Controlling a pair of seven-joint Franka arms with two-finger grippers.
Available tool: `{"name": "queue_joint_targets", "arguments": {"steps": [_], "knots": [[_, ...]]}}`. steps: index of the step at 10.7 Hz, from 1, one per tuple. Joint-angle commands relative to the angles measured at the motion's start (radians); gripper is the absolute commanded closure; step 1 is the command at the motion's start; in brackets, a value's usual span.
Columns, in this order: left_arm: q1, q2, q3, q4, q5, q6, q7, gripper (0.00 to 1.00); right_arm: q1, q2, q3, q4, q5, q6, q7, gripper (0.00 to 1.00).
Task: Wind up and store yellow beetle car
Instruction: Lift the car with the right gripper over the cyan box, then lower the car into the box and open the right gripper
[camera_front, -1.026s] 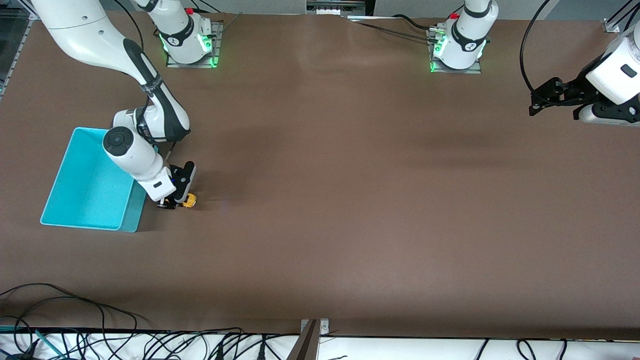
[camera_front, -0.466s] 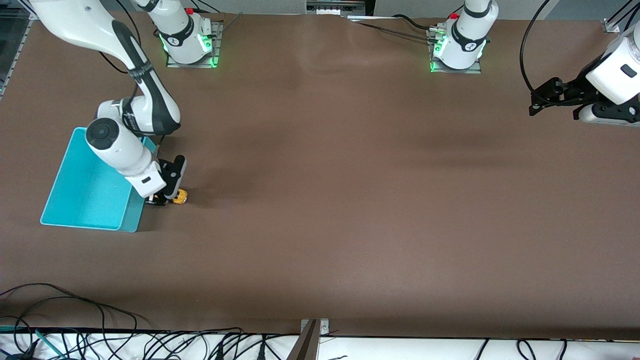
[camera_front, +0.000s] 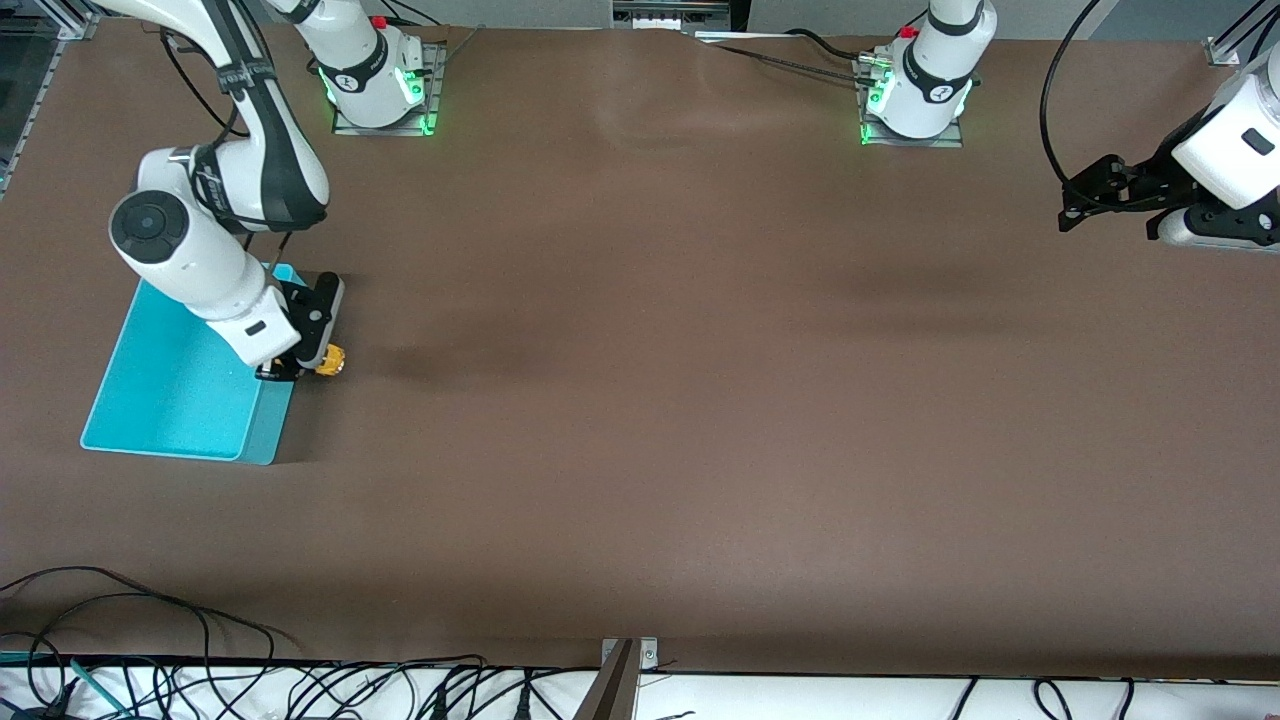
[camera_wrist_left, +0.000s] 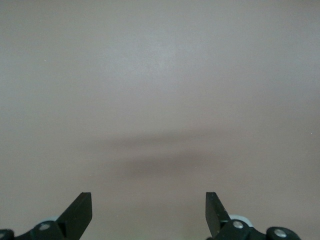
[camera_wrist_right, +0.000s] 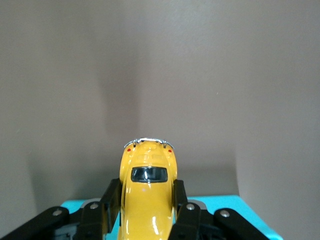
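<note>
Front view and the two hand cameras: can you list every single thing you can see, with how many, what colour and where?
car: one, yellow, held up over the bin's rim toward the table's middle
bin: one, turquoise, on the table at the right arm's end
table: one, brown, under everything
cables: many, black, along the edge nearest the front camera
right gripper: one, black, shut on the car over the bin's rim
left gripper: one, black, open, waiting above bare table at the left arm's end
</note>
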Motion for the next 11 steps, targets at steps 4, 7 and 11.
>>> {"name": "queue_joint_targets", "arguments": {"steps": [4,7,11], "knots": [[0.006,0.016,-0.002,0.035,-0.013,-0.025,-0.005,0.0,-0.2,-0.093,0.013,-0.011,0.061,-0.128,-0.445,1.0],[0.006,0.016,-0.002,0.035,-0.013,-0.025,-0.007,0.0,-0.326,-0.052,0.011,0.002,0.096,-0.125,-0.698,1.0],[0.006,0.016,-0.002,0.035,-0.013,-0.025,-0.007,0.0,-0.417,0.095,0.013,0.02,0.185,-0.03,-0.933,1.0]]}}
